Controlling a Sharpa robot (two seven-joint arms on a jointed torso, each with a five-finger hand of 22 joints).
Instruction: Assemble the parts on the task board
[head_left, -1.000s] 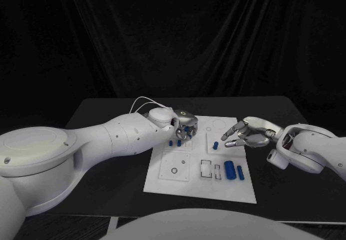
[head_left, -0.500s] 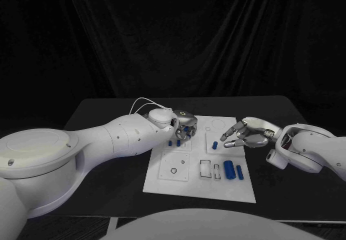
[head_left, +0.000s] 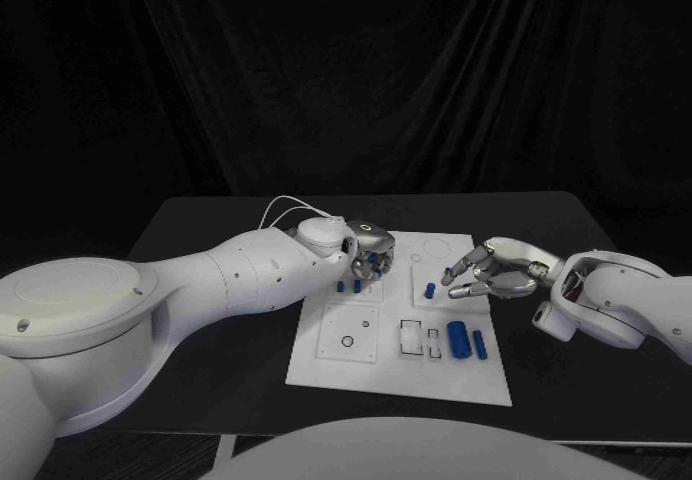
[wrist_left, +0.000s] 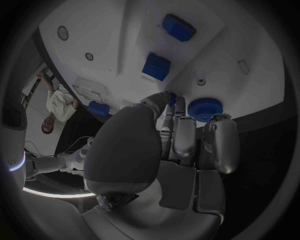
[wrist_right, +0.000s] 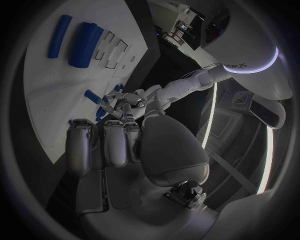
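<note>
The white task board (head_left: 378, 350) lies mid-table. My left hand (head_left: 371, 256) hovers over its far left corner with fingers curled; in the left wrist view thumb and a finger (wrist_left: 167, 100) pinch a sliver of blue, beside a round blue knurled part (wrist_left: 205, 109). My right hand (head_left: 490, 273) hangs over the board's right edge, fingers partly curled and holding nothing. Two small blue pegs (head_left: 349, 286) stand just below the left hand, and another peg (head_left: 430, 291) near the right fingertips. A thick blue cylinder (head_left: 460, 340) and a thin blue rod (head_left: 480, 345) lie further forward.
Empty slots (head_left: 421, 338) and a round hole (head_left: 349, 342) mark the board's near half. The two small blue pegs (wrist_left: 156, 66) (wrist_left: 179, 27) sit on the board just below the left hand. Black table (head_left: 577, 370) surrounds the board.
My right hand has stayed almost still. The left hand and the parts on the board stay as they were.
</note>
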